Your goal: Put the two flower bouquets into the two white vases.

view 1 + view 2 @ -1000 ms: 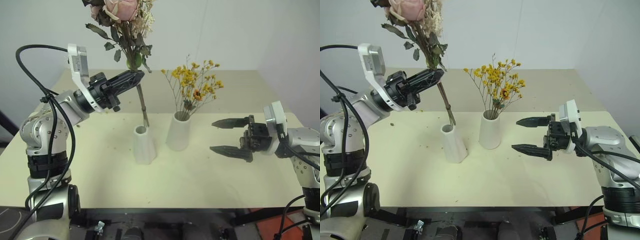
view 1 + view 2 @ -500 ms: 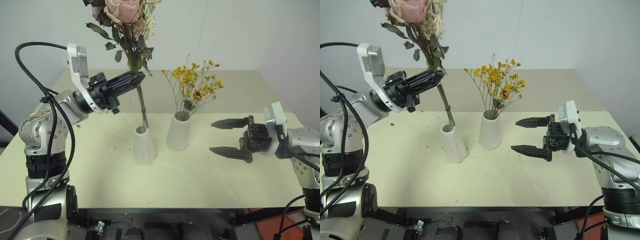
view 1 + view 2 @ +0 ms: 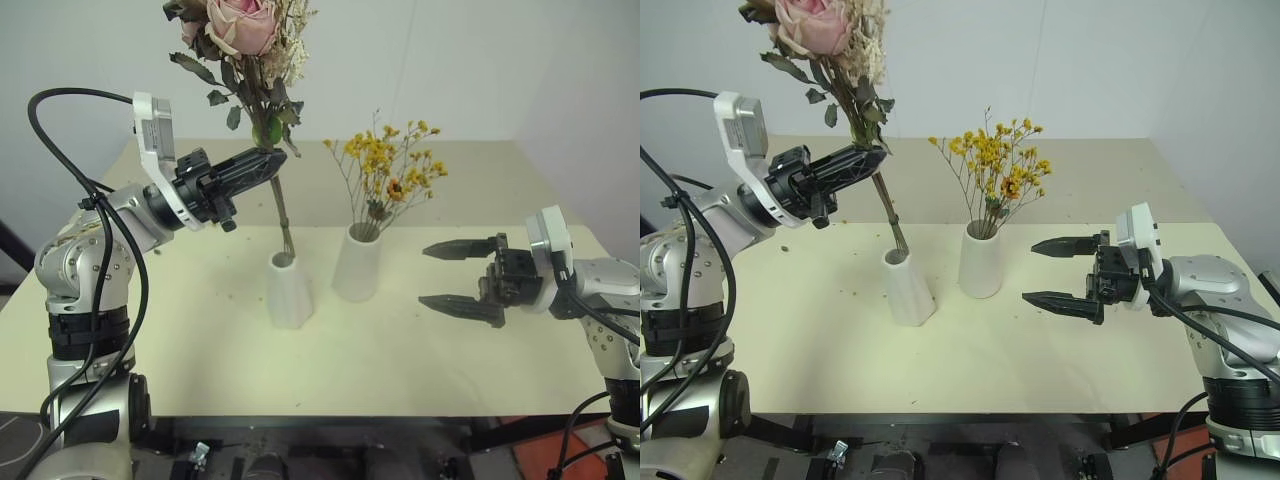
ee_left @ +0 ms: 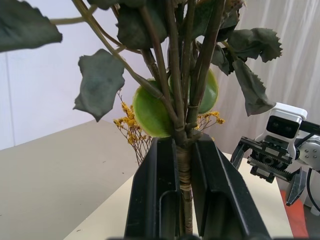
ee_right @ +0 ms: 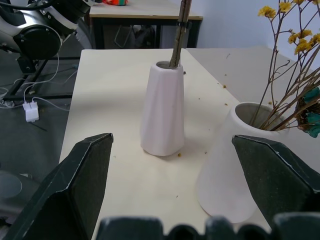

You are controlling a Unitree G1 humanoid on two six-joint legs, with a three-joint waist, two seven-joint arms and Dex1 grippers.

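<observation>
The rose bouquet [image 3: 250, 60], pink blooms with green leaves and white sprigs, is pinched by its stems in the left gripper [image 3: 262, 162], whose black fingers are closed tight around them. It stands nearly upright, tilted slightly, with the stem ends dipped into the mouth of the narrow vase [image 3: 289, 290] near the centre of the cream table [image 3: 380, 350]. At about two o'clock from that vase, just beside it, the wider vase [image 3: 357, 262] holds the spray of yellow flowers [image 3: 392, 165]. At about three o'clock from both vases, the right gripper [image 3: 461, 275] hangs level above the table, its two fingers spread wide and holding nothing, pointing towards the vases.
</observation>
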